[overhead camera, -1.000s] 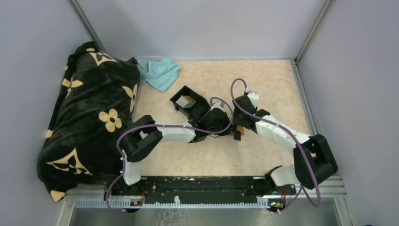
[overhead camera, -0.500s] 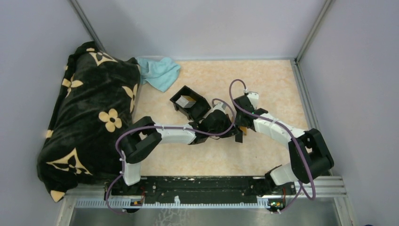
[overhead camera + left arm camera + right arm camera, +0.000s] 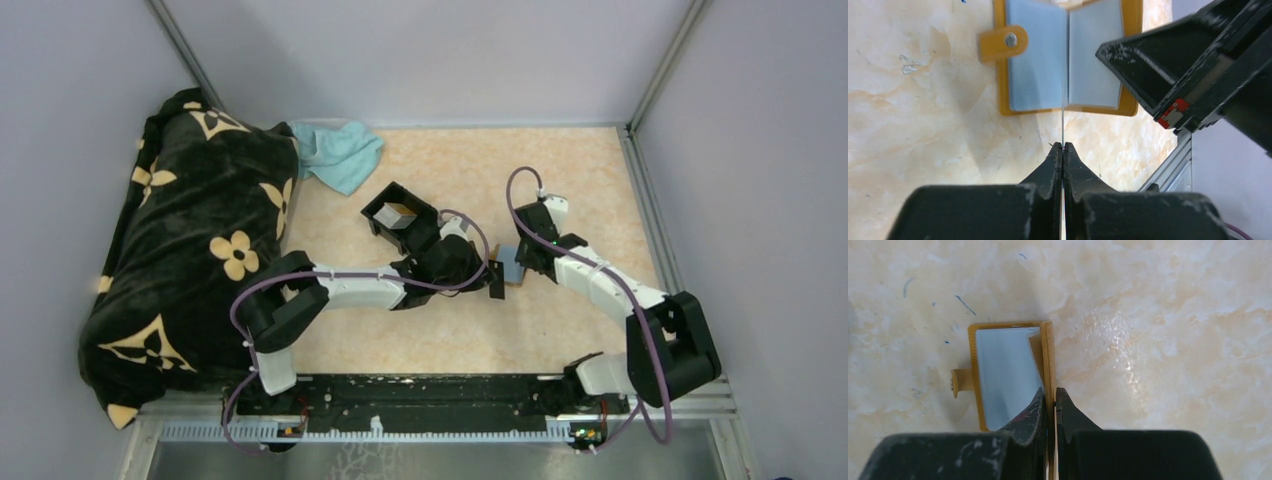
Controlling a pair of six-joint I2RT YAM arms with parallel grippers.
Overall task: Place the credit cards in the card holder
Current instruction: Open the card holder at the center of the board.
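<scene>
The orange card holder (image 3: 1068, 55) lies open on the marbled table, its bluish clear sleeves facing up and its snap tab (image 3: 1003, 42) pointing left. My left gripper (image 3: 1063, 146) is shut on a thin credit card (image 3: 1063, 110), seen edge-on, whose far edge reaches the holder's centre fold. My right gripper (image 3: 1050, 391) is shut on the card holder's (image 3: 1003, 375) right cover, which it holds up on edge. In the top view the two grippers meet at the card holder (image 3: 510, 264), the left gripper (image 3: 493, 279) on its left and the right gripper (image 3: 526, 256) on its right.
A black open-topped tray (image 3: 385, 212) with a card in it stands behind the left wrist. A teal cloth (image 3: 340, 155) and a black flowered blanket (image 3: 190, 250) lie at the left. Grey walls enclose the table; a metal rail (image 3: 430, 400) runs along the near edge.
My right gripper has gone from open to shut on the holder's cover and drawn it to the right, so the bluish inside now shows. The left gripper stays shut on the card.
</scene>
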